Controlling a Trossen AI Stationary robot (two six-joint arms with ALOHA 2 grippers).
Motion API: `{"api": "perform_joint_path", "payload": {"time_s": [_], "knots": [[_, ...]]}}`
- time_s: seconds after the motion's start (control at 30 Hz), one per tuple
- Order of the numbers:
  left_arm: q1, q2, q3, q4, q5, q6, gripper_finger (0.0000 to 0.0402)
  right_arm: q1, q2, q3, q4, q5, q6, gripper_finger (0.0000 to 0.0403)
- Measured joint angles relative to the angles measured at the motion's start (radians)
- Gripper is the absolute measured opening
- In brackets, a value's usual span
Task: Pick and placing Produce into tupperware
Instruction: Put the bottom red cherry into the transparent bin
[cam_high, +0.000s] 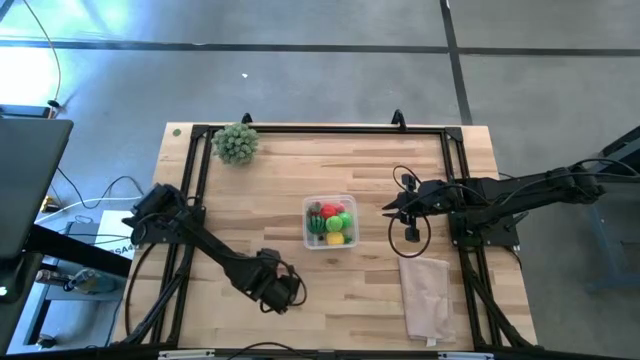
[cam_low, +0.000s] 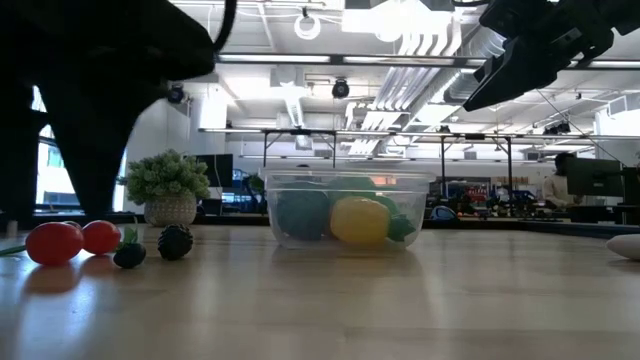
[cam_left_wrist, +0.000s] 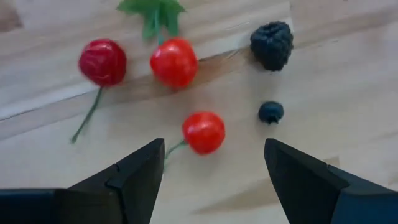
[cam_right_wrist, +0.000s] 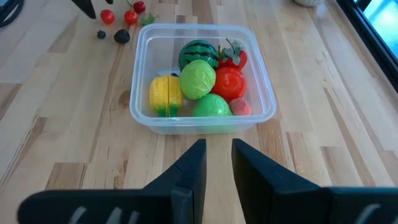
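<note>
Loose Produce lies on the wood near the table's front edge: a red cherry, a second one by a green leaf, a darker cherry, a blackberry and a tiny dark berry. My left gripper hangs open above them, pointing down, the nearest cherry just ahead of its fingertips. The clear tupperware at mid-table holds a striped green ball, green, yellow and red pieces. My right gripper waits right of it, raised, a narrow gap between its fingers.
A bushy pale-green plant stands at the far left corner. A folded beige cloth lies near the front right. A black frame borders the tabletop. Bare wood lies between the tupperware and the loose berries.
</note>
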Motion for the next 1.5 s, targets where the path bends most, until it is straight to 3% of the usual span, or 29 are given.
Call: {"api": "perform_joint_path", "payload": {"time_s": [1.2, 1.5], "knots": [[-0.002, 0.006, -0.08, 0.076, -0.029, 0.085, 0.0263, 0.0, 0.0, 0.0, 0.0, 0.0, 0.0, 0.0067], [-0.002, 0.006, -0.08, 0.076, -0.048, 0.082, 0.0204, 0.0, 0.0, 0.0, 0.0, 0.0, 0.0, 0.0067]]}}
